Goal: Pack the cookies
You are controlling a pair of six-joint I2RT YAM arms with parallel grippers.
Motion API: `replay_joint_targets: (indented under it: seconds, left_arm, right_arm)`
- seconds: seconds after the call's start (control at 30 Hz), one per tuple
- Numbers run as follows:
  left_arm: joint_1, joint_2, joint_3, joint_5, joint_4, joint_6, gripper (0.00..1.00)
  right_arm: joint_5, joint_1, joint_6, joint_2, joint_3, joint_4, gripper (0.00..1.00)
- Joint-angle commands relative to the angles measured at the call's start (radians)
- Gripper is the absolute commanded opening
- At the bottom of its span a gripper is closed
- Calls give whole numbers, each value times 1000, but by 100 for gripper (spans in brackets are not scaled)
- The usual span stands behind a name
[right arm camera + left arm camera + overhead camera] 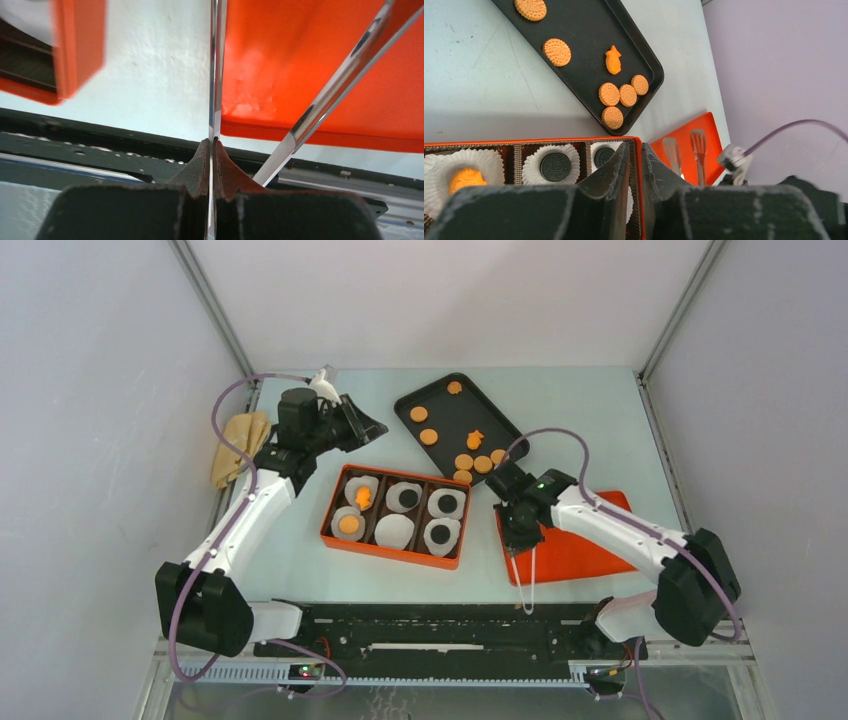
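Note:
Several round orange cookies (470,462) and a fish-shaped one (475,439) lie on a black tray (452,425); they also show in the left wrist view (627,95). An orange box (335,535) holds white liners with an orange fish cookie (363,497), a round orange one (348,525) and three dark ones (406,499); one liner (394,531) is empty. My left gripper (365,427) (635,150) is shut and empty, above the table behind the box. My right gripper (520,532) (211,142) is shut on one arm of metal tongs (528,585) (215,75).
An orange lid (580,550) lies at the right under the tongs, and also shows in the right wrist view (300,75). A yellow cloth (240,445) sits at the left table edge. The black rail (440,635) runs along the near edge.

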Motion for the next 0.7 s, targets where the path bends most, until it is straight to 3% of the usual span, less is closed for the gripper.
replay_joint_targets:
  seconds: [0.0, 0.2, 0.33, 0.53, 0.67]
  left_arm:
    - [-4, 4, -22, 33, 46, -12, 19]
    - [-5, 25, -7, 37, 55, -19, 19]
    - [-9, 42, 11, 41, 56, -19, 19]
    - [-13, 58, 8, 33, 63, -22, 19]
    - [-13, 72, 7, 33, 69, -22, 19]
  right_arm:
    - [77, -57, -32, -63, 134, -54, 2]
    - [44, -242, -102, 30, 227, 40, 2]
    - [-19, -348, -189, 211, 368, 71, 2]
    - [6, -387, -361, 519, 721, -17, 2]
    - [5, -380, -420, 645, 851, -57, 3]
